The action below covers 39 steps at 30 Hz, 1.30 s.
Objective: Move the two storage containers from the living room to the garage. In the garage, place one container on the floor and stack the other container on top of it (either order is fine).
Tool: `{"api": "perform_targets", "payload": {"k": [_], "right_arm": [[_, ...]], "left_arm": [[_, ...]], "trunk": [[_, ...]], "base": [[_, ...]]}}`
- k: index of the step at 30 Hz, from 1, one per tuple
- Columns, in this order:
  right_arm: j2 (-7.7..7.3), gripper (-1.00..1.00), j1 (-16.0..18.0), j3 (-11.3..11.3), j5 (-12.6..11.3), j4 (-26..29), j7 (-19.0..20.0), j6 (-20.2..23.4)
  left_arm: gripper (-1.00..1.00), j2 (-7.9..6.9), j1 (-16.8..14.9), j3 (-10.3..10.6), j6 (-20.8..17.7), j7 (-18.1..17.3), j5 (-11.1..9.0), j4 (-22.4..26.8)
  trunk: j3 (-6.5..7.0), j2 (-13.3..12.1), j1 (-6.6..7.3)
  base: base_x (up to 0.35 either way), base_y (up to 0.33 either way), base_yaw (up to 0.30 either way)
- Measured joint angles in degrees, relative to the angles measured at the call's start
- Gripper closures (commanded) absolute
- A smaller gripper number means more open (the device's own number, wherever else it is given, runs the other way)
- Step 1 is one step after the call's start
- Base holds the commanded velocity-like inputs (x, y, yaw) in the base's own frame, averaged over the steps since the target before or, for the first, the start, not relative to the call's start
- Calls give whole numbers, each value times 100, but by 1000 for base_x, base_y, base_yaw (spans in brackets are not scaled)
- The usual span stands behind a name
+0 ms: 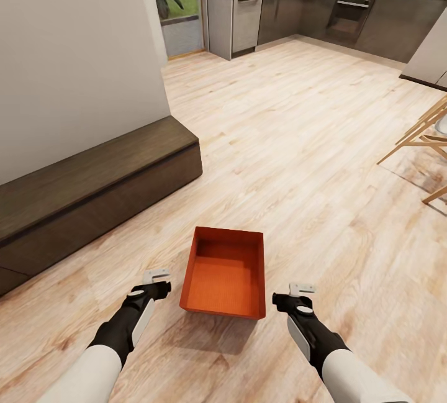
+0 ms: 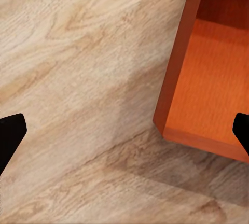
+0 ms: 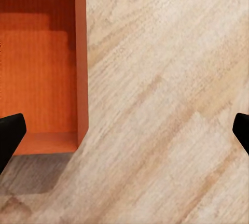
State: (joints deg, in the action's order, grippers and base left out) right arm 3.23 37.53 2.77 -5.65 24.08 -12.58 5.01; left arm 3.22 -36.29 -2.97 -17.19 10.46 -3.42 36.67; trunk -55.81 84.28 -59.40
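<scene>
Both grippers hang low over the wood-plank floor [image 1: 310,142] with one orange-red storage container [image 1: 225,272] between them. My left gripper [image 1: 156,279] sits just beside the bin's left wall, not touching it, and my left wrist camera shows its two dark fingertips [image 2: 10,136] spread wide, with the bin's near corner [image 2: 202,79] under the span. My right gripper [image 1: 302,292] is just beside the bin's right wall, also apart from it; its fingertips [image 3: 10,136] stand wide open too, the container's long wall [image 3: 57,63] below them. Beyond my left arm runs a dark low bench [image 1: 93,185] along a wall; far ahead I see kitchen cabinets [image 1: 298,12].
</scene>
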Motion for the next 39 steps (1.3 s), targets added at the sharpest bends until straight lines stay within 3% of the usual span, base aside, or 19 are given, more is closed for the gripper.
{"api": "perform_targets", "payload": {"k": [19,29,39], "right_arm": [[14,-100,0,9,54,-17,-6,22],[17,-100,0,8,9,-31,-2,19],[192,-100,0,7,2,-178,-7,-6]], "left_arm": [[-100,-15,0,36,19,17,12,-47],[-100,-18,0,80,40,8,21,-148],[-100,-9,0,77,65,3,14,-379]], "trunk": [[0,0,1],[0,0,3],[0,0,3]], "base": [[11,0,0],[274,0,0],[320,0,0]]}}
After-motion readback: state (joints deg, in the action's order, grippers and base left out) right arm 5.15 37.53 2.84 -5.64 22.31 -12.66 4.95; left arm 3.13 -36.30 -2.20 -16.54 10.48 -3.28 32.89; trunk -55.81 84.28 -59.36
